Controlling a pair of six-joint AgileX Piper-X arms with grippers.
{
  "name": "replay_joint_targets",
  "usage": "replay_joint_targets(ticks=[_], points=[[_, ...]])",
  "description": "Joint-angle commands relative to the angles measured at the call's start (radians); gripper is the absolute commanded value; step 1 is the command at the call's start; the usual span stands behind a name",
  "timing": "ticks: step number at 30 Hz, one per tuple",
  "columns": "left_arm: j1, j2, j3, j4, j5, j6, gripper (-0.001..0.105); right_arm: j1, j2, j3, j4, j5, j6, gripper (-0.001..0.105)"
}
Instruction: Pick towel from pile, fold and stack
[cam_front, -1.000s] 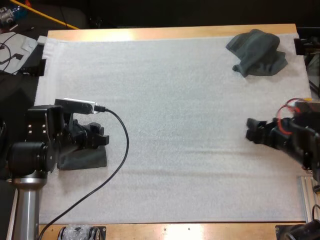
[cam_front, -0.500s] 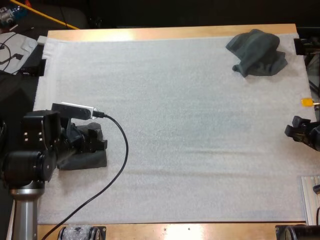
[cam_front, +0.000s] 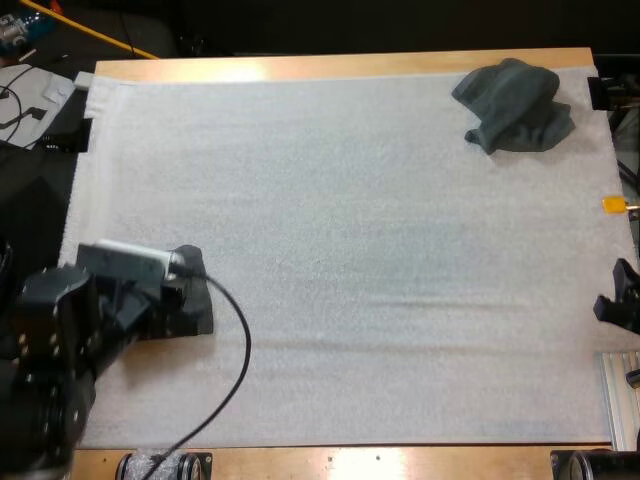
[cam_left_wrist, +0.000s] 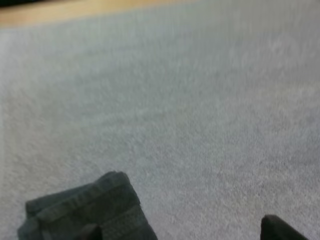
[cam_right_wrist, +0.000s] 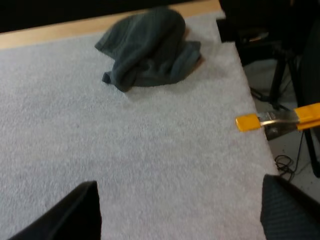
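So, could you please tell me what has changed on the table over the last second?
The right claw drew back from over the mat to its right edge, fingers open. The left claw eased back toward the near left corner, open at the folded towel. The folded towel and the crumpled towel at the far right stayed put.

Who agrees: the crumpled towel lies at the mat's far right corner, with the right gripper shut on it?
Wrong. The crumpled towel lies at the mat's far right corner, but the right gripper is open, clear of it; the right wrist view shows this.
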Motion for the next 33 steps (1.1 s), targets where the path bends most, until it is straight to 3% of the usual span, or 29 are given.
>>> replay_joint_targets(ticks=[1, 7, 10, 17, 33], points=[[-0.002, -0.080, -0.008, 0.014, -0.013, 0.005, 0.060, 0.004, -0.061, -0.008, 0.035, 0.001, -0.025, 0.064], [-0.003, -0.214, -0.008, 0.041, -0.026, 0.016, 0.060, 0.005, -0.172, -0.010, 0.081, 0.002, -0.029, 0.064], [-0.004, -0.223, 0.008, 0.043, -0.027, 0.011, 0.060, 0.003, -0.175, -0.005, 0.084, 0.007, -0.028, 0.064], [-0.005, -0.403, 0.054, 0.092, -0.030, 0.020, 0.060, 0.003, -0.305, -0.007, 0.148, 0.008, -0.030, 0.064], [-0.005, -0.755, 0.055, 0.316, -0.026, 0.055, 0.060, 0.004, -0.572, -0.009, 0.285, 0.006, -0.017, 0.064]])
